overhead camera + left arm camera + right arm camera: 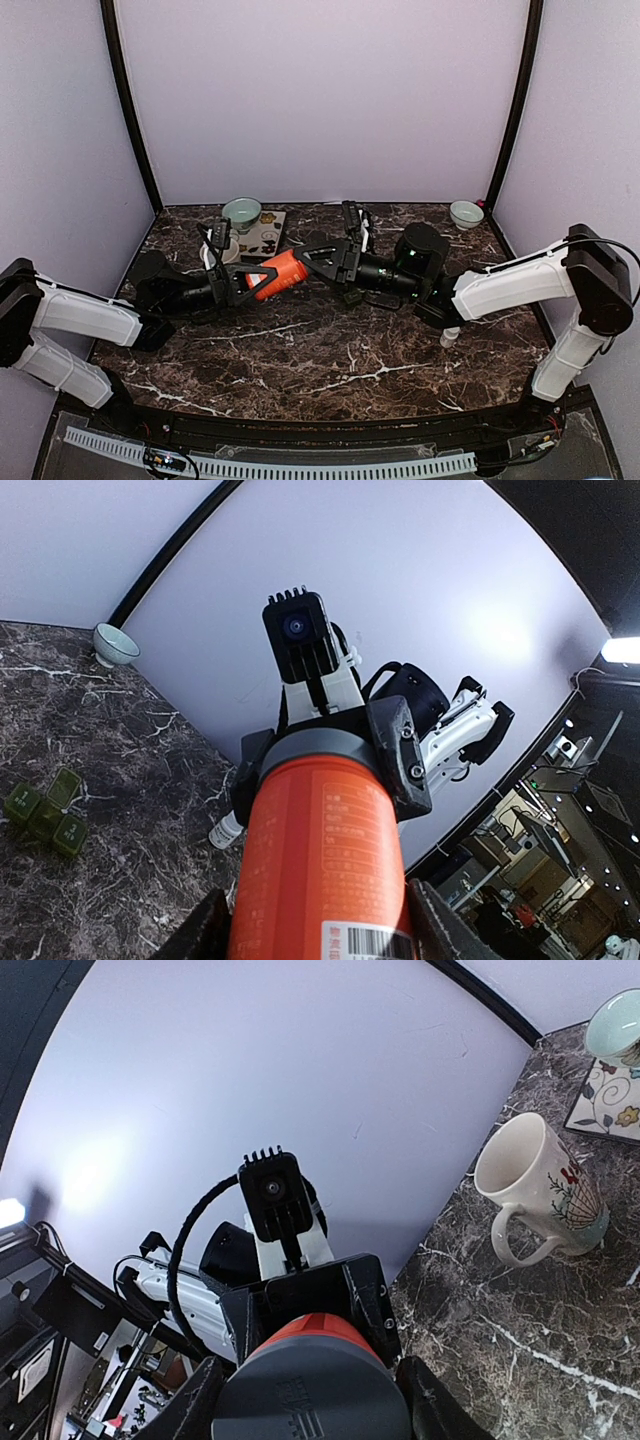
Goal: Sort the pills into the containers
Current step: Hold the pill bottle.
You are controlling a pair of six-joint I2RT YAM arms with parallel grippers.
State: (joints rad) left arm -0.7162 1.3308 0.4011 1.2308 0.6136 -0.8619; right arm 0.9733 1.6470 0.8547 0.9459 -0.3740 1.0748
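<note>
Grippers from both arms meet above the middle of the dark marble table (330,370), with one orange bottle (280,273) held level between them, clear of the surface. The left gripper (247,283) is clamped around the orange body: in the left wrist view its two dark fingers (205,930) press against either side of the labelled barrel (320,870). The right gripper (306,257) grasps the other end, its fingers (400,750) closed on the grey cap (310,1400), which fills the bottom of the right wrist view. The two wrist cameras face each other along the bottle. At the back left stands a teal bowl (241,211) on a patterned mat (265,232), and a white mug (545,1195) with a printed design sits upright on the marble just beside that mat, handle toward the camera. A white bowl (466,213) rests in the back right corner. The left wrist view also shows a green pill box (45,810) with open compartments lying on the table, well apart from that bowl, and a small white bottle (228,830) lying near the right arm. Whether any pills lie in the green box cannot be told.
</note>
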